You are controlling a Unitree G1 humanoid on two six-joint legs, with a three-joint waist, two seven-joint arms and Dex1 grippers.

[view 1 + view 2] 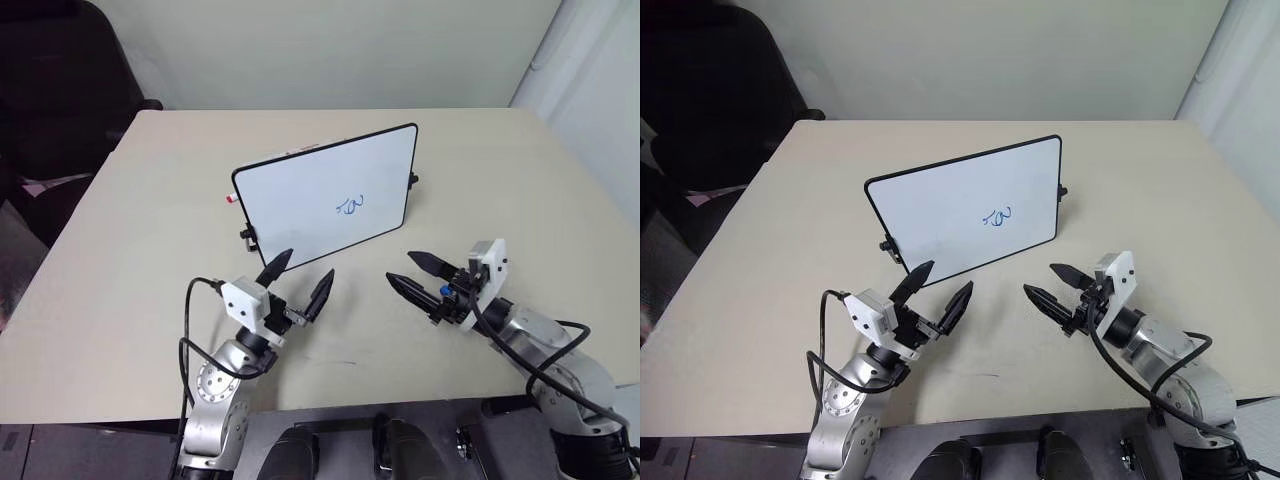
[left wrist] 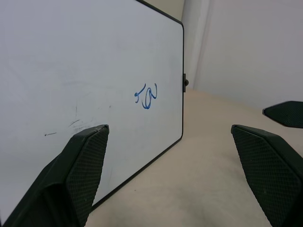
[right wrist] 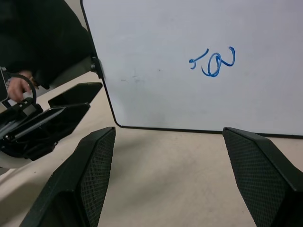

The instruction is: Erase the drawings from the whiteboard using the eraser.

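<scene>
While both hands gape empty, whiteboard bears small blue looping drawings.

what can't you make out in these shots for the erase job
- Behind the whiteboard: the head views show its front face, which hides its stand and the table strip behind it.
- The drawings: too small in the head views to read; clearer in the right wrist view, still only loops.
- Red-tipped thing at the board's left edge: mostly hidden behind the frame, so I cannot identify it.

tilted whiteboard mid-table, small blue drawings right of centre
</scene>
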